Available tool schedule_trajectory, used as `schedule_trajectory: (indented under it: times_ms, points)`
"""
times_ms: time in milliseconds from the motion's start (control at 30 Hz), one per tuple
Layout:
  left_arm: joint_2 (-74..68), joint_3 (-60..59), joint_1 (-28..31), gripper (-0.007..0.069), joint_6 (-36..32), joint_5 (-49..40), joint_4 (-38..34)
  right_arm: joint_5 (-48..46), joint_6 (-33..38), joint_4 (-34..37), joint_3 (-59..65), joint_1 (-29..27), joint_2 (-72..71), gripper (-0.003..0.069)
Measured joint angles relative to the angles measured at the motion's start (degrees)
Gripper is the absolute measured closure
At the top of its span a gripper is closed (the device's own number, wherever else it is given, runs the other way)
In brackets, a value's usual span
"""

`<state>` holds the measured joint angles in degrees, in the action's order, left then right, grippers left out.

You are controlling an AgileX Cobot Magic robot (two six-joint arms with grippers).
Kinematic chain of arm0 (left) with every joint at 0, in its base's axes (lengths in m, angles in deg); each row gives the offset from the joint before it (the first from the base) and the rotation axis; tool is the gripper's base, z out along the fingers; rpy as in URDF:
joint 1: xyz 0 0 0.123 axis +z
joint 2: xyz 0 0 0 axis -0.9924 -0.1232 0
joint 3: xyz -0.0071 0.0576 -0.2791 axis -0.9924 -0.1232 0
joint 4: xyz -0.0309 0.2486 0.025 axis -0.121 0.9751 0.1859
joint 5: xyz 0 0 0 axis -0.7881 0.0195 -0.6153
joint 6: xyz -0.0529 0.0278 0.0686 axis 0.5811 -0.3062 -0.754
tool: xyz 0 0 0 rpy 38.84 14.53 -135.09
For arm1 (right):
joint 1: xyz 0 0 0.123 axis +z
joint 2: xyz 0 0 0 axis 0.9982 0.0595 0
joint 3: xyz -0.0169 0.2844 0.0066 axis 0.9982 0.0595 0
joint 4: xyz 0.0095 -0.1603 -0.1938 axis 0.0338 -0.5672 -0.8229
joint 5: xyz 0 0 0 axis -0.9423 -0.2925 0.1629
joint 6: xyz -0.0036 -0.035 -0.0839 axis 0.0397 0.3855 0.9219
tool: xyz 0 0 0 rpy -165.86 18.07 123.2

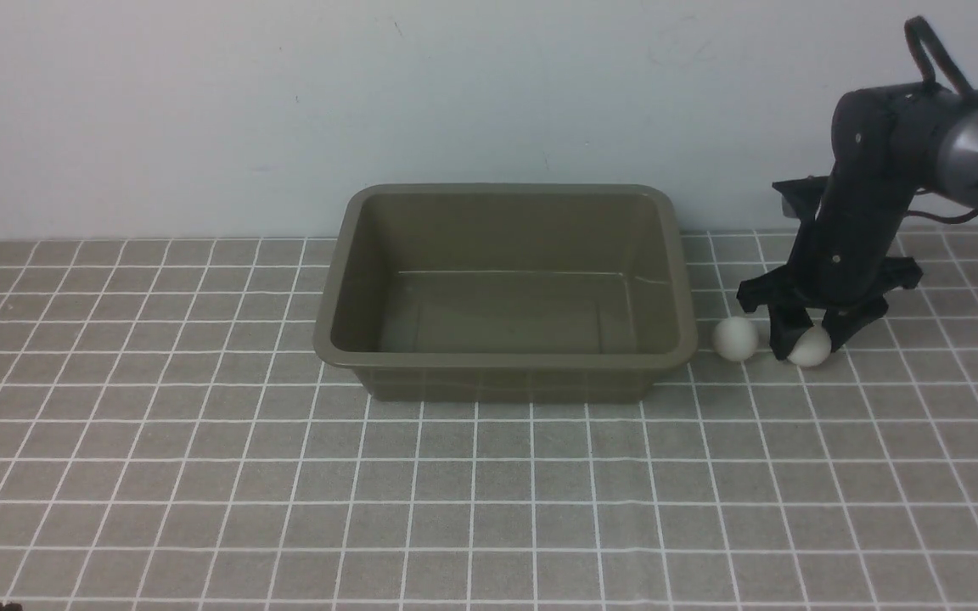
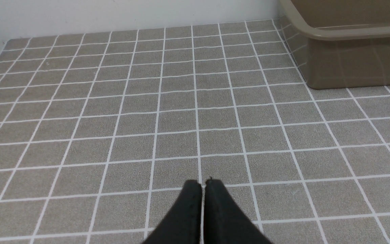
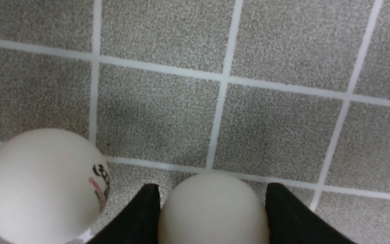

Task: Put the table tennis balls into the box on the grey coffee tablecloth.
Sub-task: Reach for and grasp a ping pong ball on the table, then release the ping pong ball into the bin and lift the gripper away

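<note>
Between the right gripper's fingertips [image 3: 213, 206], on the grey tablecloth [image 1: 489, 475], sits one white ball [image 3: 213, 211], the fingers closed against its sides. A second white ball [image 1: 735, 339] lies just beside, between them and the olive-brown box [image 1: 506, 378]. The left gripper's fingers [image 2: 190, 200] are nearly together.

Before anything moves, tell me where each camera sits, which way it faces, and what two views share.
Front view: between the arms, facing forward over the tablecloth and box; the right arm shows, with a sliver at the bottom left corner.
Left wrist view: on the left wrist, facing cloth and part of the box; the left gripper's closed tips show.
Right wrist view: on the right wrist, facing the cloth closely; the right gripper's tips flank a ball.
Shared: front and right wrist views both show two balls.
</note>
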<state>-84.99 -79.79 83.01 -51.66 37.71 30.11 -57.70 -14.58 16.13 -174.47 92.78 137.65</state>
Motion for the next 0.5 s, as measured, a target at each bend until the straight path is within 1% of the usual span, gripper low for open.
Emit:
schedule_trajectory:
  times_ms: [67,200,233,300,333,367,400,500]
  points:
    - [0.0,0.0,0.0,0.0628,0.0,0.0,0.0,0.0,-2.05,0.88,0.06,0.0,-2.89,0.0294]
    - [0.0,0.0,0.0,0.0628,0.0,0.0,0.0,0.0,-4.23,7.7,-0.07,1.91,-10.69,0.0294]
    - [0.0,0.0,0.0,0.0628,0.0,0.0,0.0,0.0,-4.08,9.58,-0.2,3.89,-12.94,0.0294]
    - [0.0,0.0,0.0,0.0628,0.0,0.0,0.0,1.19,-2.58,11.19,-0.36,6.8,-14.33,0.0294]
    - [0.0,0.0,0.0,0.0628,0.0,0.0,0.0,3.03,-1.44,11.38,-0.48,9.06,-14.52,0.0294]
    - [0.0,0.0,0.0,0.0628,0.0,0.0,0.0,3.36,-1.22,11.38,-0.48,9.42,-14.52,0.0294]
    - [0.0,0.0,0.0,0.0628,0.0,-0.04,0.0,5.74,0.11,11.15,-0.48,12.07,-13.9,0.0294]
    - [0.0,0.0,0.0,0.0628,0.0,-0.04,0.0,8.18,0.34,10.4,-0.42,14.83,-12.49,0.0286]
